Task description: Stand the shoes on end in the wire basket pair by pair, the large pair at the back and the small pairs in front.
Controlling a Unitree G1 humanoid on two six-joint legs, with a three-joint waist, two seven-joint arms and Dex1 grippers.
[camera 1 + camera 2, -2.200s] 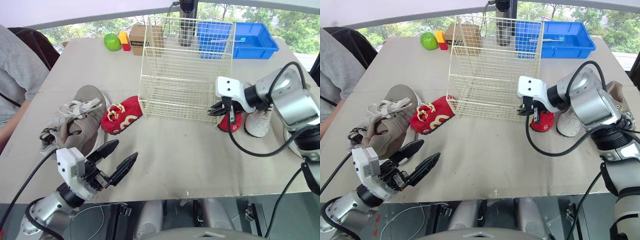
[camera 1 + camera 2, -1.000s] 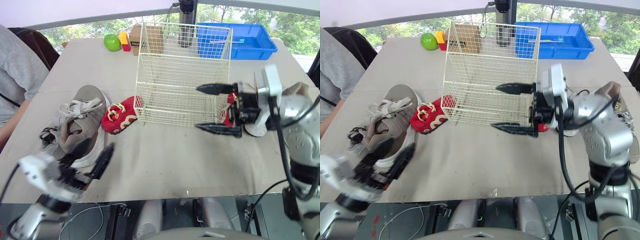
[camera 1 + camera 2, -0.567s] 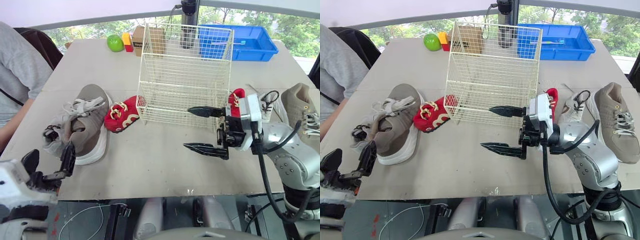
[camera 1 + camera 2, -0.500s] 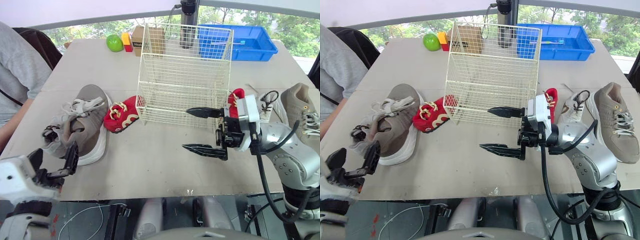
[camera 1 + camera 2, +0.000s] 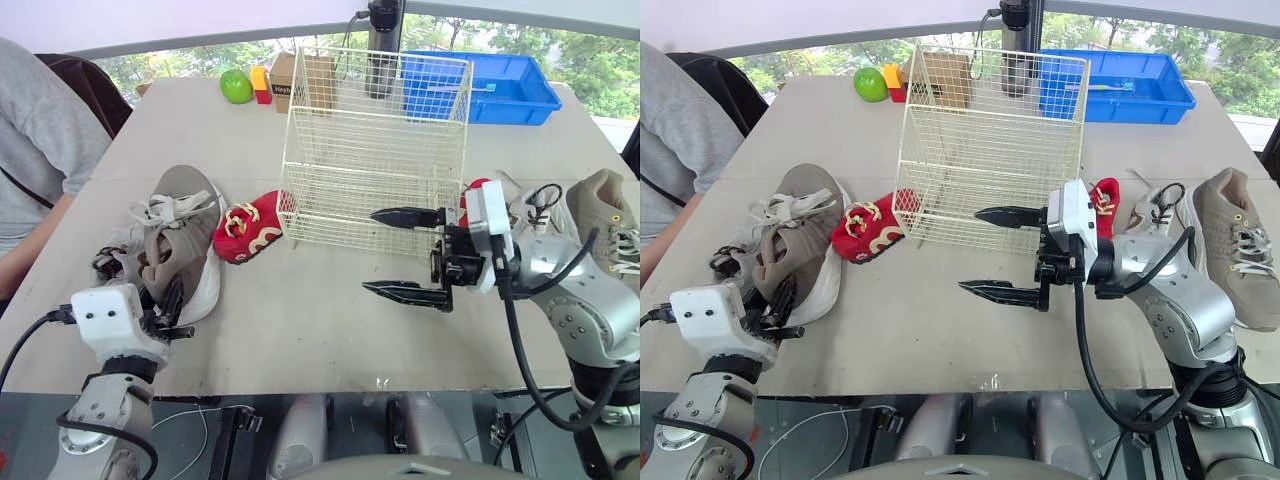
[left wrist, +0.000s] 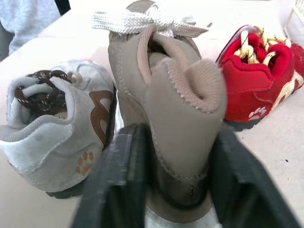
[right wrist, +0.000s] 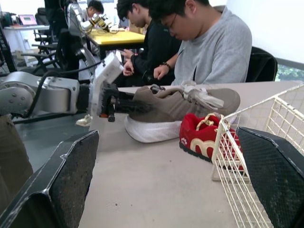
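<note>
The empty wire basket (image 5: 375, 150) stands mid-table. Left of it lie a large taupe shoe (image 5: 180, 235), a small grey shoe (image 5: 118, 262) and a small red shoe (image 5: 252, 218). My left gripper (image 5: 165, 305) is at the taupe shoe's heel (image 6: 190, 118), its fingers (image 6: 121, 185) pressed against both sides of it. In front of the basket's right corner my right gripper (image 5: 368, 250) hangs wide open and empty. Behind it lie a second red shoe (image 5: 470, 192), a small white shoe (image 5: 530, 205) and the other large taupe shoe (image 5: 610, 215).
A blue bin (image 5: 500, 80), a black post (image 5: 383, 45), a cardboard box (image 5: 300, 75), a yellow-red block (image 5: 262, 82) and a green apple (image 5: 237, 86) stand along the far edge. A person in grey (image 5: 40, 150) sits at the table's left side.
My left gripper came up to the taupe shoe's heel and closed on it. The right gripper opened and drew up from the basket front towards the table's front.
</note>
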